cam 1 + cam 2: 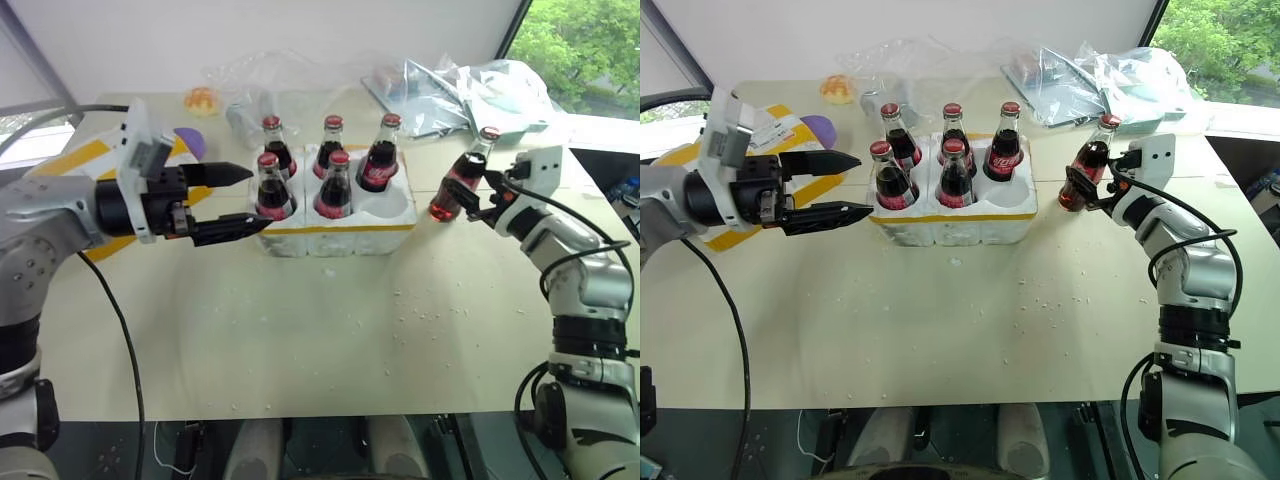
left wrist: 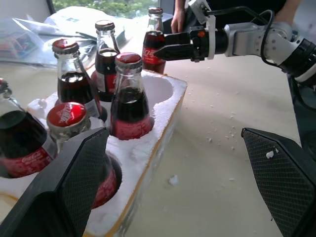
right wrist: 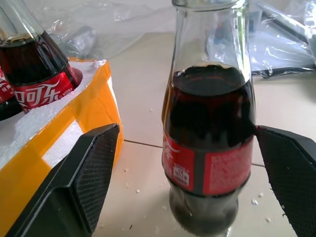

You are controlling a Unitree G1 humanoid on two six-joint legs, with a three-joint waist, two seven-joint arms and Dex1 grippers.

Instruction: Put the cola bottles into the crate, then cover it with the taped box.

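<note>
The crate (image 1: 396, 216), a low white foam tray with a yellow strip, sits mid-table. Several cola bottles (image 1: 335, 186) with red caps stand in its holes, and the front right hole is empty. One more cola bottle (image 1: 461, 176) stands on the table just right of the crate. My right gripper (image 1: 475, 193) is open around its lower body, one finger (image 3: 284, 173) close against the glass. My left gripper (image 1: 255, 199) hangs open left of the crate, fingers pointing at it. The taped box (image 1: 76, 158) lies at the far left, mostly hidden behind my left arm.
Crumpled clear plastic bags (image 1: 470, 85) lie along the table's back. An orange item (image 1: 203, 100) and a purple one (image 1: 190, 140) sit at the back left. Foam crumbs (image 1: 415, 305) dot the table in front of the crate. A person's hand (image 2: 177, 19) is beyond the right edge.
</note>
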